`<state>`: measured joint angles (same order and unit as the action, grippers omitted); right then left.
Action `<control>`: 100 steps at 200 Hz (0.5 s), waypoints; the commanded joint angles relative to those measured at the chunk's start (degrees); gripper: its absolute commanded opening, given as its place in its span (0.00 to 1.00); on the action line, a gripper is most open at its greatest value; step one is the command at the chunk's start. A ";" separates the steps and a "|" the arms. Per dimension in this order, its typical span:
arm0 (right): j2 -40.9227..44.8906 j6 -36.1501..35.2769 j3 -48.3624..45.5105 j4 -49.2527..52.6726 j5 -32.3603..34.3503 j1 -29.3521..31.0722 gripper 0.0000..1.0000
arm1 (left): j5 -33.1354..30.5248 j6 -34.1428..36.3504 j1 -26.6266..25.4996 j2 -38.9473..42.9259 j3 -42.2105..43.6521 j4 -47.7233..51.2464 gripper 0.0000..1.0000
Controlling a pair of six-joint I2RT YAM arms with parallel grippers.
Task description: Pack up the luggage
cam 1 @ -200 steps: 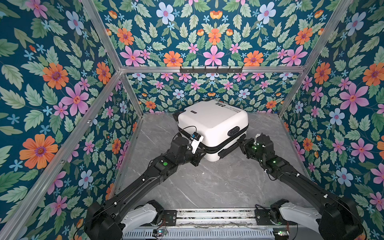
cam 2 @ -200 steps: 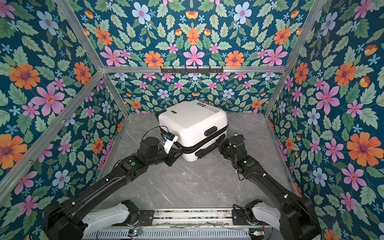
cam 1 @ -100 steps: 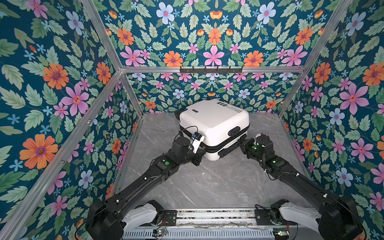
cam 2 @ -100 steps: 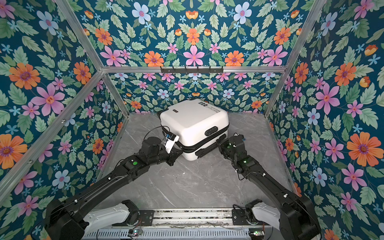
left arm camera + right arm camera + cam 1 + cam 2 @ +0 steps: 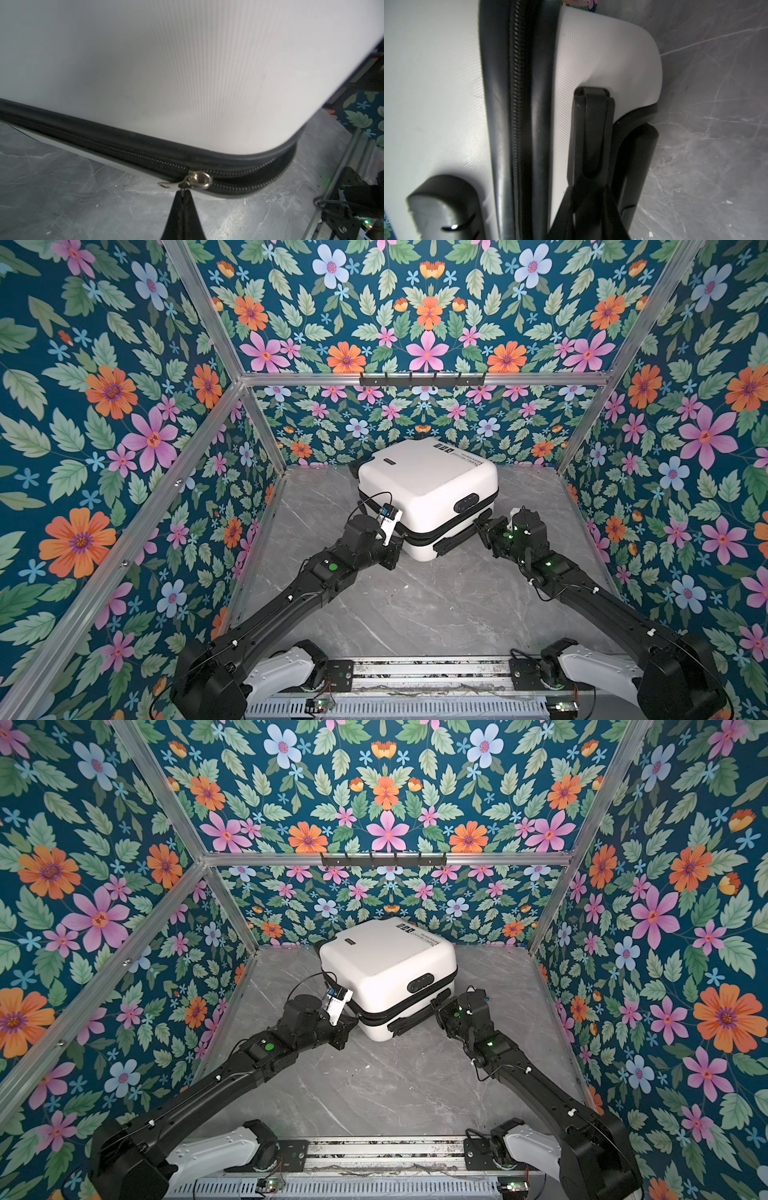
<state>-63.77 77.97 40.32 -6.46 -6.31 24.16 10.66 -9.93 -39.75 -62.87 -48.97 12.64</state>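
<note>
Item: white hard-shell suitcase [image 5: 424, 481], with small black print on the upper shell.
Position: lies flat on the grey marbled desk [image 5: 415, 605], toward the back wall, turned so one corner faces the arm bases. Both top views show this.
Lid: down on the lower shell. The top views show only the dark seam between the two halves.
Contents: hidden, as no view looks inside.
Zipper: a black zipper [image 5: 124, 153] runs round the seam. On one side of the metal slider [image 5: 199, 179] the teeth are meshed. On the other side, going round the corner, the two rows stand apart.
Left tool: clenched [image 5: 182, 193], tips pressed together and touching the zipper just under the slider, on the side of the suitcase facing the left arm. Whether a pull tab is pinched between the tips cannot be told.
Right tool: at the side of the suitcase facing the right arm [image 5: 478, 526], grasping the end of the black handle [image 5: 591, 128] on the lower shell. In the right wrist view its fingers [image 5: 566, 212] flank the handle on both sides.
Surroundings: floral walls [image 5: 104, 406] on three sides, and a black hook rail [image 5: 422, 379] on the back bar above the suitcase.
</note>
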 commanded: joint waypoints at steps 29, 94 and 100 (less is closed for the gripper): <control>1.63 -3.26 0.82 -15.51 -3.01 0.19 0.00 | -0.01 -0.17 0.05 -0.50 -0.41 -2.76 0.25; 1.62 -3.09 0.82 -15.78 -3.01 0.20 0.00 | -0.05 1.35 0.05 -2.64 -1.77 -2.89 0.47; 1.62 -3.09 0.82 -15.78 -3.01 0.23 0.00 | 0.25 1.55 0.02 -2.86 -1.98 -3.03 0.47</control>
<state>-63.26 78.02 40.32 -6.46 -5.41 24.10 9.89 -9.54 -39.64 -64.88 -49.84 13.19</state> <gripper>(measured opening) 0.157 0.473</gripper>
